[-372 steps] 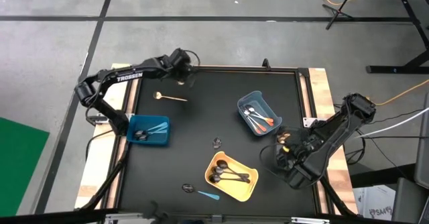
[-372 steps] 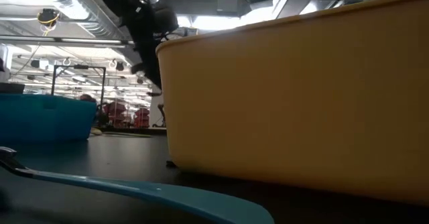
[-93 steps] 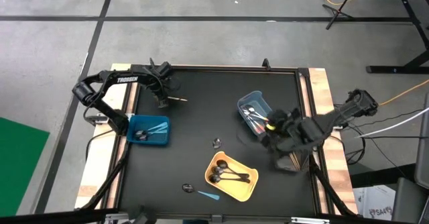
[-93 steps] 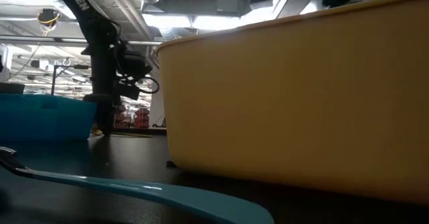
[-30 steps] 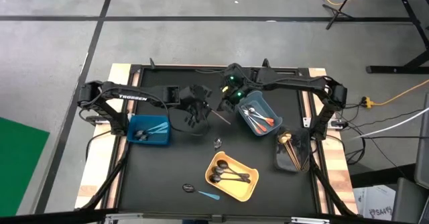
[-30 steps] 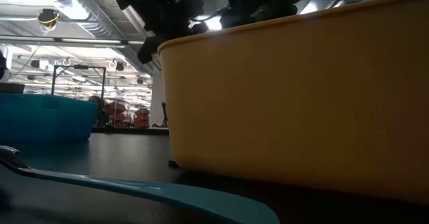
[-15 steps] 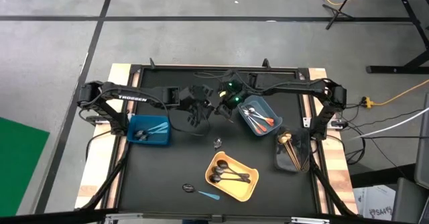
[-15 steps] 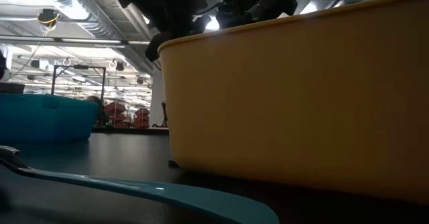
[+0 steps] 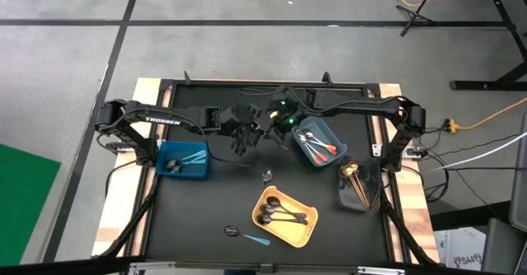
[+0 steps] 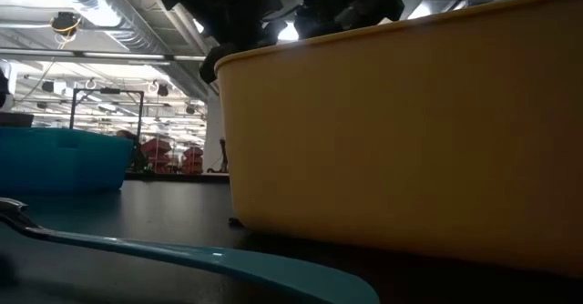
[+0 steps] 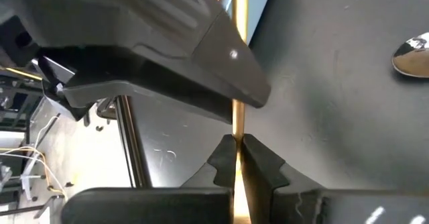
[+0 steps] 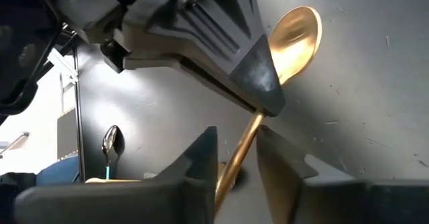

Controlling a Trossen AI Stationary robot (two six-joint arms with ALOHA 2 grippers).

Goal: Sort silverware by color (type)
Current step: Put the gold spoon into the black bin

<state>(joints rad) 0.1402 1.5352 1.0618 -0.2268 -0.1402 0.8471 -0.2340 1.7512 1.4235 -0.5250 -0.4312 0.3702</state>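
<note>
A gold spoon [image 12: 295, 33] sits between both grippers over the table's middle. My left gripper [image 11: 236, 143] is shut on it. My right gripper [image 12: 236, 147] is open, one finger on either side of the handle [image 12: 234, 163] with a gap on each side. In the high view the grippers meet, left [image 9: 252, 135] and right [image 9: 270, 127]. Loose on the table lie a small dark spoon [image 9: 267, 175] and a black spoon [image 9: 231, 230] with a light-blue handle [image 9: 257, 240]. My left gripper pinches the gold spoon between its two fingers [image 12: 265, 93] at the neck [image 12: 263, 113], just behind the bowl. The fingers lie across the handle, coming from the table's left. The spoon is held clear of the table, its handle pointing toward my right gripper.
Bins stand around the middle: a blue bin [image 9: 183, 160] with light-blue spoons at the left, a blue-grey bin [image 9: 317, 139] with silver and orange spoons, a yellow bin [image 9: 284, 216] with black spoons, and a dark bin [image 9: 360, 184] with tan ones at the right. The yellow bin's wall [image 10: 401, 131] fills the low view.
My right gripper has moved a little toward the table's left, closing in on my left gripper until its fingers stand around the spoon's handle. My left gripper has kept the gold spoon held in about the same place.
</note>
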